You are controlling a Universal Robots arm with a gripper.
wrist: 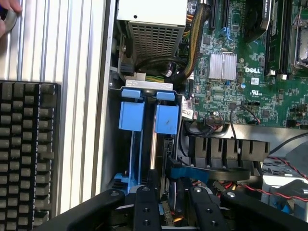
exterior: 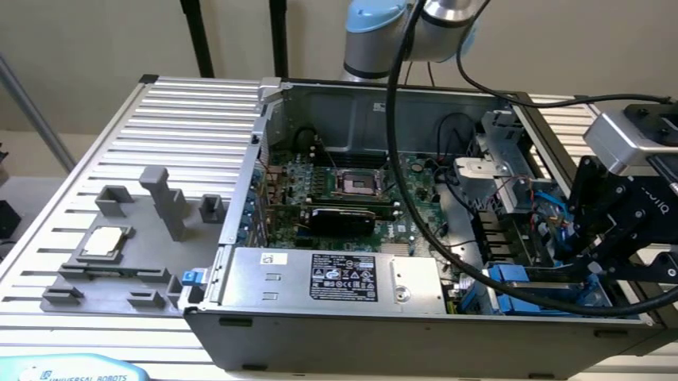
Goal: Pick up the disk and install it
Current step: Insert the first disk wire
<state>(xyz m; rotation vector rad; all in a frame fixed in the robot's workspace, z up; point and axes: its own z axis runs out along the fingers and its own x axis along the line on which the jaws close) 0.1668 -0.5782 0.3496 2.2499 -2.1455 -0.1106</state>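
A: Start at the gripper. What's it on?
B: It hangs low over the drive slot at the lower right of the exterior view, inside the computer case. The disk, as I judge it, is the blue-framed one that seems to stand on edge in that slot, straight in line with the gripper. Whether the jaws are clamped on its near end or standing free of it, I can't tell.
A: And beside it?
B: A second blue frame, just beside it in the same slot.
A: How would the disk handle?
B: I'd judge it stiff and dense for its size, smooth on its metal faces, and easy to hurt with a knock. The blue plastic edges are the place to take hold. The plastic may give a little, so a square, even squeeze suits it, and it has to run straight or it will bind in the slot.
A: What else sits in the case?
B: The grey power box along the near wall, then the green board farther back.
A: Outside the case?
B: At the exterior view's left, grey holders on the ribbed table, one holding a small square chip
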